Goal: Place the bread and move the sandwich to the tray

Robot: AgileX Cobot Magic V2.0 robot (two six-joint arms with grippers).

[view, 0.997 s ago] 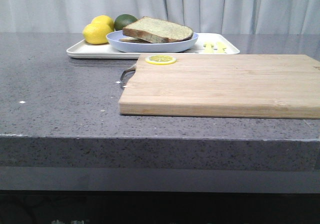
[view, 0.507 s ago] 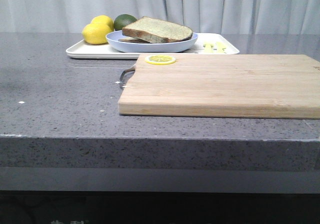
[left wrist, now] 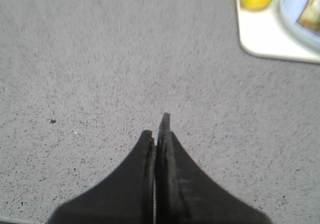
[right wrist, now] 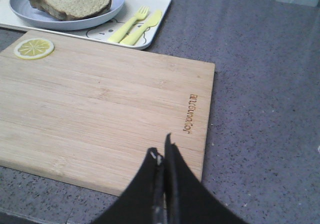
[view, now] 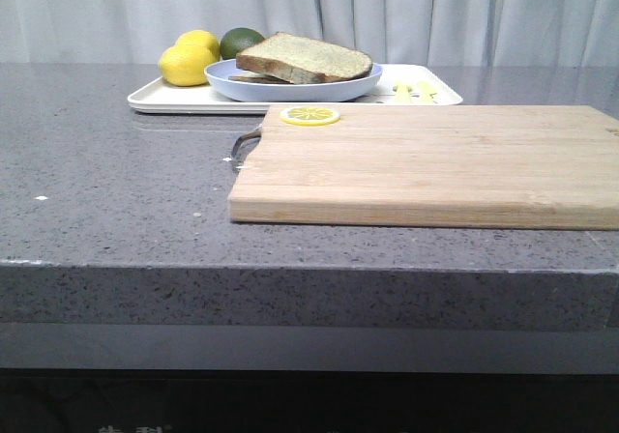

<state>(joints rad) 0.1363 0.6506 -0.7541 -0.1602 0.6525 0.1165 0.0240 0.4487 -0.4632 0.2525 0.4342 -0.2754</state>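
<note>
Sandwich point(view: 304, 59) on tray point(view: 155, 97), two lemons point(view: 188, 64), one lime point(view: 241, 41)

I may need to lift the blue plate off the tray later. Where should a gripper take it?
Probably the plate's raised near rim, approached from the board side: that edge is exposed, while lemons crowd its left and bread covers its middle.

The cutting board point(right wrist: 105, 104) bears burnt-in lettering (roughly "Joyoung").
</note>
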